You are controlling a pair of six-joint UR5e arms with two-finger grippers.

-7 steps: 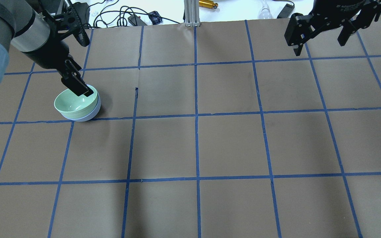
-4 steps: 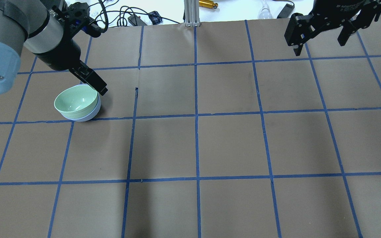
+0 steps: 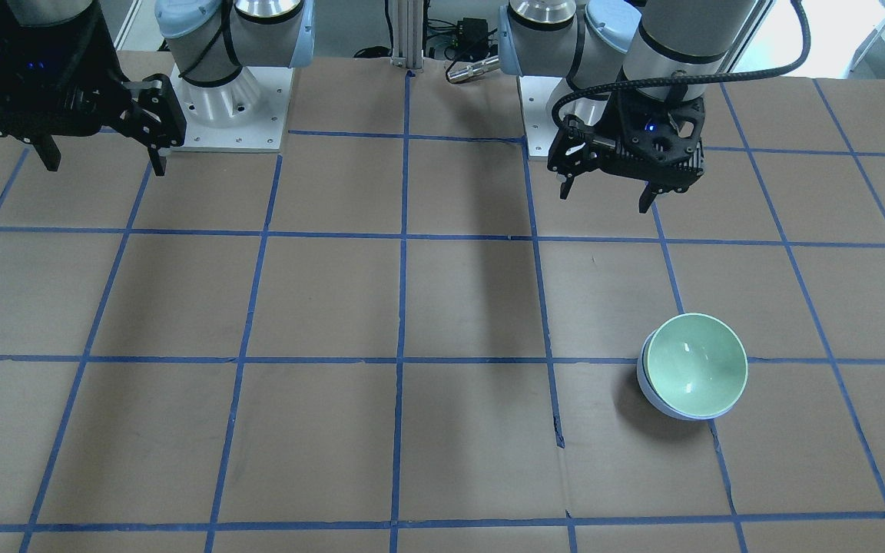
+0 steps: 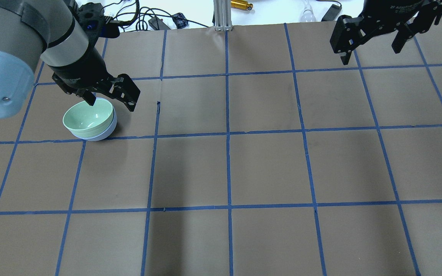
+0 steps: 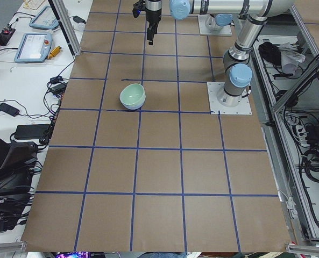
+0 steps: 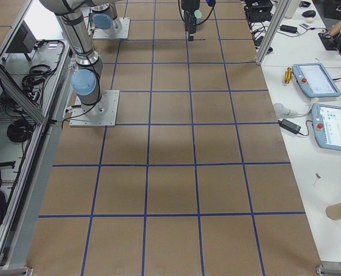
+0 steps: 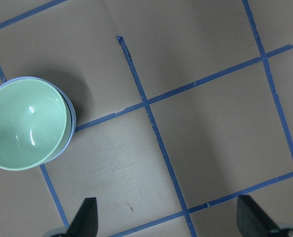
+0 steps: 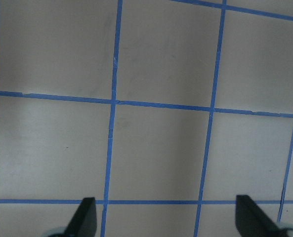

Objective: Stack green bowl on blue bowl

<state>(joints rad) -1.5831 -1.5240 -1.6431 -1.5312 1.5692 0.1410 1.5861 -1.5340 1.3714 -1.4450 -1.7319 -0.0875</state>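
The green bowl [image 4: 88,118] sits nested inside the blue bowl [image 4: 104,135] on the brown paper table, upright, at the left of the overhead view. Only a thin rim and lower wall of the blue bowl show. The pair also appears in the front view, green bowl [image 3: 696,363] in blue bowl [image 3: 651,393], and in the left wrist view [image 7: 26,126]. My left gripper [image 4: 111,104] is open and empty, raised above and just beside the bowls. It touches neither. My right gripper [image 4: 370,53] is open and empty, high at the far right.
An aluminium post [image 4: 223,15] stands at the table's far edge, with cables [image 4: 140,19] and a gold cylinder [image 4: 241,5] behind it. A small tear in the paper [image 4: 158,105] lies right of the bowls. Blue tape lines grid the table.
My left gripper has risen, turned and shifted right. The bowls stayed put. The right arm has not moved.
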